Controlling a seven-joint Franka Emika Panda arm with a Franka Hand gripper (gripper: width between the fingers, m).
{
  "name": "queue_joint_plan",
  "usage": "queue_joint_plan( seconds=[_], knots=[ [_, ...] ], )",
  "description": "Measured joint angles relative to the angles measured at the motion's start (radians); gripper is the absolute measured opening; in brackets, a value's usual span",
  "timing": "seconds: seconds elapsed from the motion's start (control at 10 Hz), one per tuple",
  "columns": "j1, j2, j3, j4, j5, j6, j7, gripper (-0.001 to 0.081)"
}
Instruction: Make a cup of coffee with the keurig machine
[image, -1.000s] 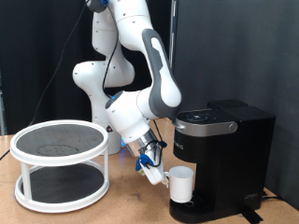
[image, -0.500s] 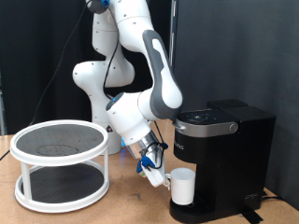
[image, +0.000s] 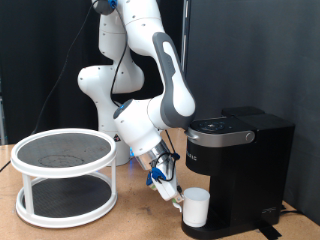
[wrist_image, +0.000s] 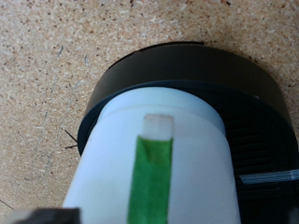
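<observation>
The gripper (image: 170, 188) is low beside the machine, on the exterior view's left of the cup (image: 195, 207). The fingers are partly open and hold nothing, though they are partly hidden. The cup stands upright, its long axis vertical, on the round drip base (wrist_image: 168, 70) of the keurig machine (image: 240, 170), under the lid. The tabletop (wrist_image: 56, 56) lies around the base.
</observation>
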Motion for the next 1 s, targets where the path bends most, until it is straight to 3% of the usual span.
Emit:
queue_joint_plan(
  seconds=[0.2,0.3,0.4,0.6,1.0],
  knots=[
    [0.0,0.0,0.0,-0.001,0.0,-0.003,0.0,0.0589],
    [-0.001,0.0,0.0,-0.001,-0.002,-0.008,0.0,0.0589],
    [-0.001,0.0,-0.001,-0.001,-0.005,-0.019,0.0,0.0704],
    [-0.012,0.0,-0.008,-0.007,-0.029,-0.079,-0.005,0.0726],
    [-0.069,0.0,-0.038,-0.019,-0.095,-0.238,-0.038,0.0734]
  ],
)
